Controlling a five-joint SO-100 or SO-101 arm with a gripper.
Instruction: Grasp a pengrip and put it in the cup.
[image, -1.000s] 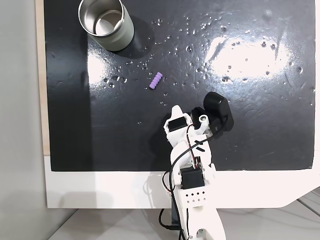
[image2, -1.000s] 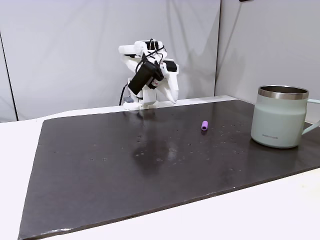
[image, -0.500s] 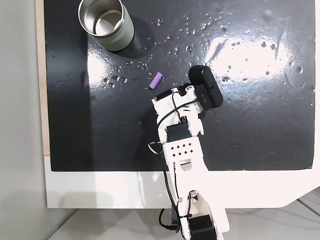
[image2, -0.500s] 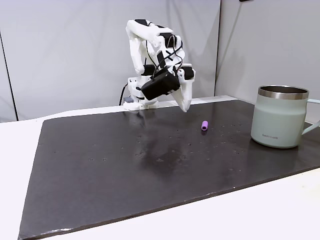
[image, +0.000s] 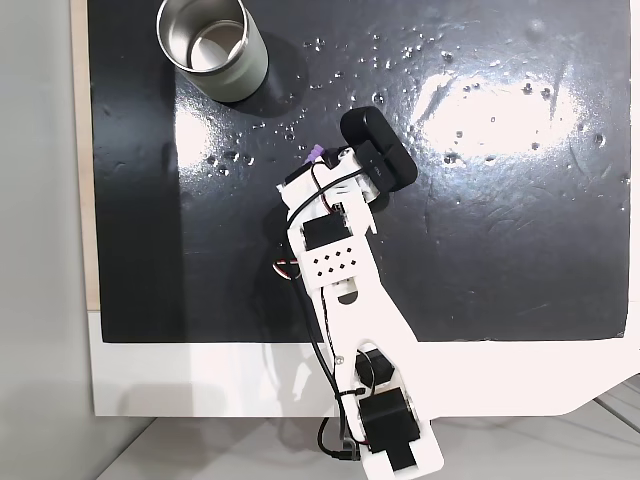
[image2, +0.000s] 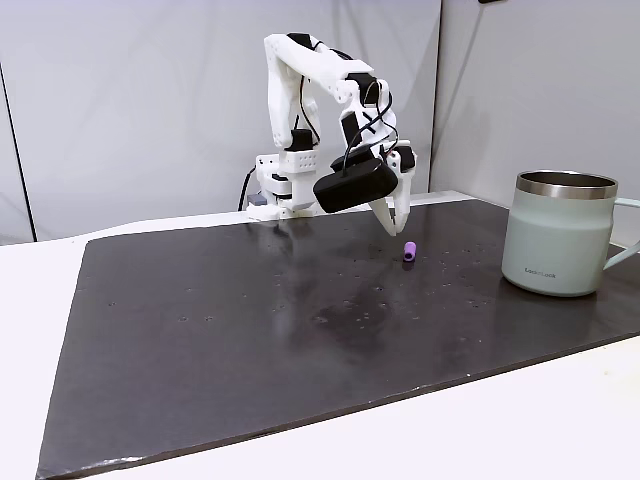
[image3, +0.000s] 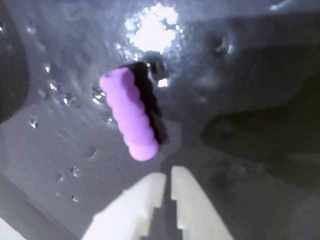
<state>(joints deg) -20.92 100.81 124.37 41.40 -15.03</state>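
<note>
The pengrip (image3: 130, 113) lies flat on the dark mat (image2: 200, 320), well apart from the cup (image2: 556, 236), just ahead of the gripper (image3: 166, 186), whose white fingertips sit nearly together. It looks light, soft and squashy; gripping across its ribbed middle should stop it rolling away.

A white surface (image2: 560, 440) carries a dark, glossy mat (image2: 250, 340) dotted with small bumps or droplets; which they are is hard to tell. Bright glare from overhead light pools on the mat (image: 480, 100). Behind stand plain pale grey walls (image2: 120, 100), meeting at a corner (image2: 440, 90). A pale wooden strip (image: 80, 150) edges the mat's left side in a fixed view.
</note>
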